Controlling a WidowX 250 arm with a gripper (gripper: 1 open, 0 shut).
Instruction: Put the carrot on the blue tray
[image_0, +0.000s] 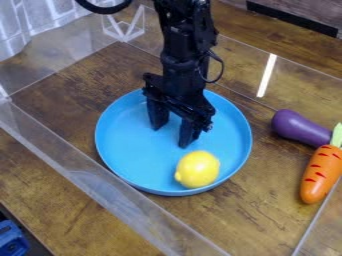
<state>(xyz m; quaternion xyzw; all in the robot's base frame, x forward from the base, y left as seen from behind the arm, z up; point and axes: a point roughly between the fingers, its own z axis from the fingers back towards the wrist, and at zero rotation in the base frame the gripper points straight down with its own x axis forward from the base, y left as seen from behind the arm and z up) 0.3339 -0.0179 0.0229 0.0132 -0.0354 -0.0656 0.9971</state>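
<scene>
Pointing straight down, pincer over blue tray

Orange carrot, bright-blue tray, yellow lemon, purple eggplant.

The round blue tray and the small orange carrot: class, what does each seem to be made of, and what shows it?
Round blue tray: probably smooth plastic, uniform bright colour with a soft sheen on its rim. Small orange carrot: likely moulded plastic or rubber toy, with flat colour and regular dark grooves.
</scene>
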